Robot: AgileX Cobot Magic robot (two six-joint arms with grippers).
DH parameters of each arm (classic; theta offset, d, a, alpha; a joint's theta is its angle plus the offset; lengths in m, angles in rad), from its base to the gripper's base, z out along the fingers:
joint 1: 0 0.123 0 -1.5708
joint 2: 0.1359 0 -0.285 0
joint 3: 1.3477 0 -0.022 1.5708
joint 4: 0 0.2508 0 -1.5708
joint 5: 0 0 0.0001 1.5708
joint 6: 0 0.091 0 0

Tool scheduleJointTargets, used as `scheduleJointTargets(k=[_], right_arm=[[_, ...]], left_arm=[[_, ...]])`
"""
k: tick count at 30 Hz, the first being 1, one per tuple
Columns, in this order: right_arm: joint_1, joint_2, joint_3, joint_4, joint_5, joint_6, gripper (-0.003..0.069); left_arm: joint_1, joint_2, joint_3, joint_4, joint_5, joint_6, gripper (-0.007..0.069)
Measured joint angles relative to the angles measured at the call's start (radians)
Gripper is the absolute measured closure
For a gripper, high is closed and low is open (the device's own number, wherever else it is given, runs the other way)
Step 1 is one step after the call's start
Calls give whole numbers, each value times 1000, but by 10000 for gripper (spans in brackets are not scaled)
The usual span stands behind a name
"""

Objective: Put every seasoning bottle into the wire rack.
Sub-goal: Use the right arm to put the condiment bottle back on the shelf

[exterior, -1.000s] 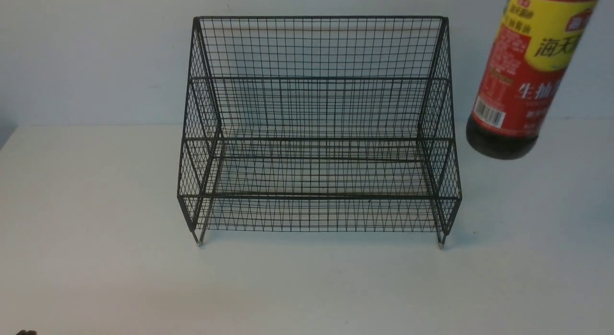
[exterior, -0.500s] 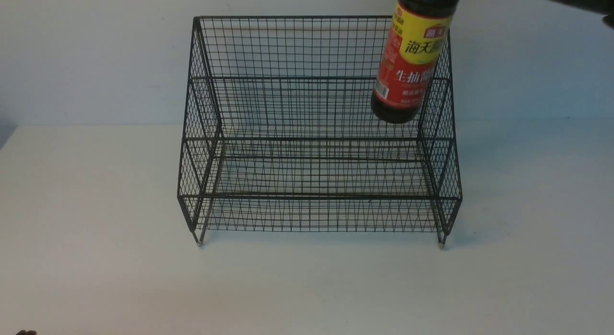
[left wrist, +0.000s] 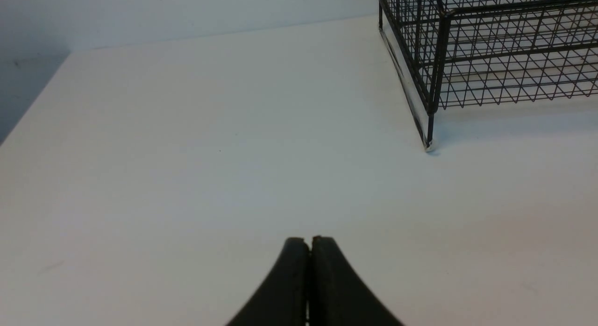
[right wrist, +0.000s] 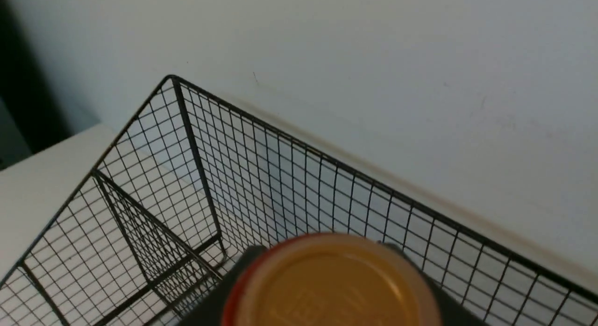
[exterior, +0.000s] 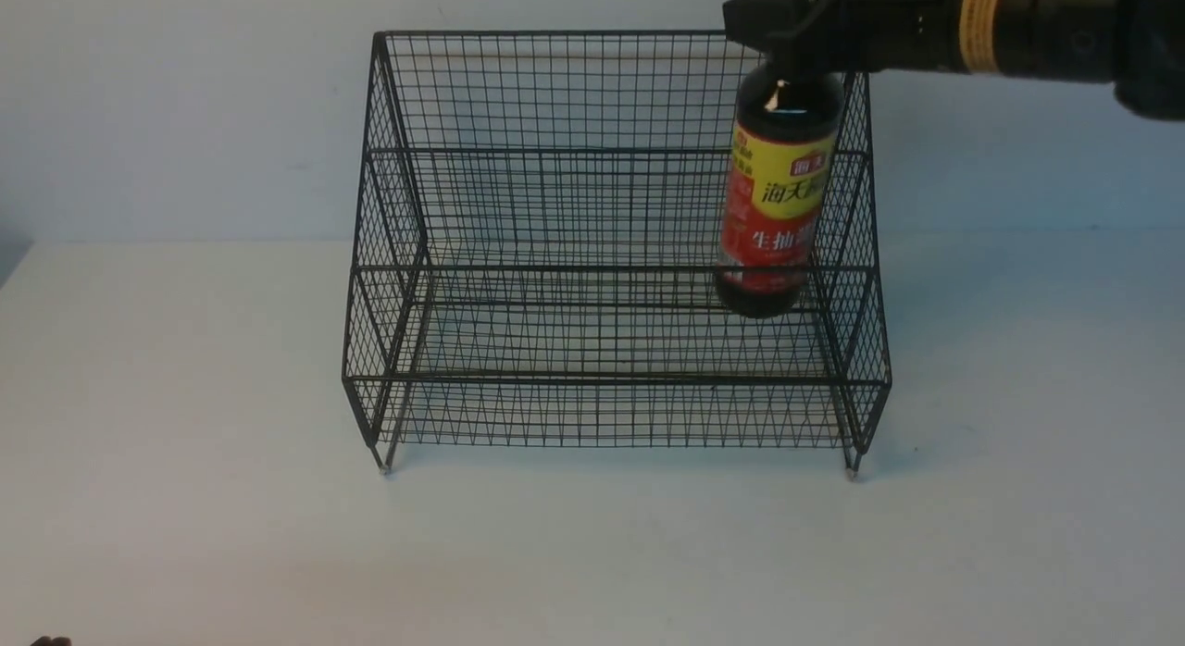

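Note:
The seasoning bottle [exterior: 776, 211], dark with a yellow-and-red label, hangs upright inside the black wire rack [exterior: 481, 211] at its right end, its base at about the level of the upper tier. My right gripper [exterior: 787, 35] is shut on the bottle's neck from the right. In the right wrist view the tan cap [right wrist: 332, 284] fills the space between the fingers, with the rack's back grid [right wrist: 289, 172] behind it. My left gripper [left wrist: 309, 242] is shut and empty, low over the white table [left wrist: 187, 153], well short of the rack's front left foot [left wrist: 427, 146].
The rack stands mid-table against a pale wall [exterior: 185, 100]. The table's left edge [exterior: 14, 267] shows at the far left. The right arm [exterior: 1018, 26] stretches across the top right, above the rack's right side.
The bottle has moved left from beside the rack to over its right end, then down into it. The right arm has come into view. The left gripper has not moved.

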Motion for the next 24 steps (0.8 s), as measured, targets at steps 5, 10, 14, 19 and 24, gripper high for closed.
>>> scheduleJointTargets(k=[5,10,14,19,24], right_arm=[[0,1,6,0,-28,60,389],[0,6,16,0,-10,74,389],[0,27,17,0,-6,77,389],[0,82,19,0,-6,79,389],[0,101,18,0,-9,78,389]], left_arm=[[0,0,0,0,0,0,637],[0,0,0,0,0,0,637],[0,0,0,0,0,0,637],[0,0,0,0,0,0,637],[0,0,0,0,0,0,637]])
